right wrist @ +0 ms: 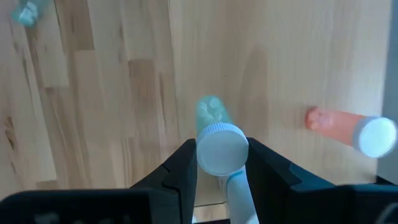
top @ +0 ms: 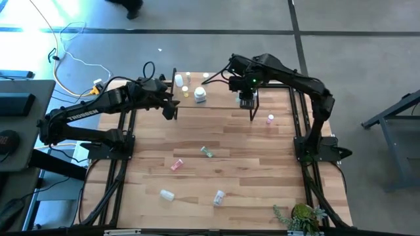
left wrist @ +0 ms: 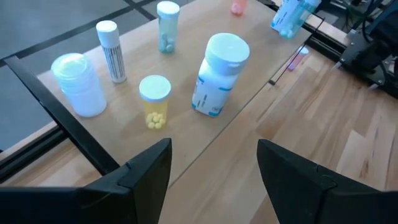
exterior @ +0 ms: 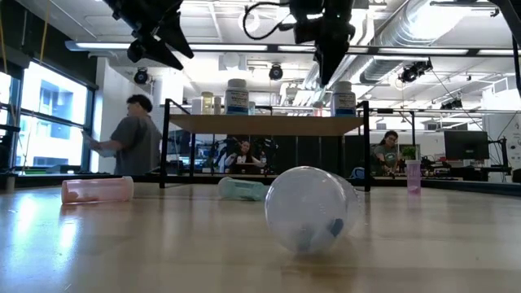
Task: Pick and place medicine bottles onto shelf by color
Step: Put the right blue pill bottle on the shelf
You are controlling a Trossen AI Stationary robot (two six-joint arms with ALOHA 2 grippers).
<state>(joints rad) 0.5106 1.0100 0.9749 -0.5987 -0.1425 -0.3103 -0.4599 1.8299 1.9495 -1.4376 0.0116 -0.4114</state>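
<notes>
Where "TROSSEN" marks the left arm [top: 82, 115], left gripper [left wrist: 211, 163] spread, right gripper [right wrist: 219, 163] clamping white-capped bottle [right wrist: 222, 148] above shelf [top: 223, 99]

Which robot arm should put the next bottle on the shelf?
Probably the right. The right gripper is already shut on a white-capped bottle, up by the shelf. The left gripper is open and holds nothing.

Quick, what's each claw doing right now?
Left claw: open, empty, by the shelf.
Right claw: closed on a white-capped bottle.
</notes>
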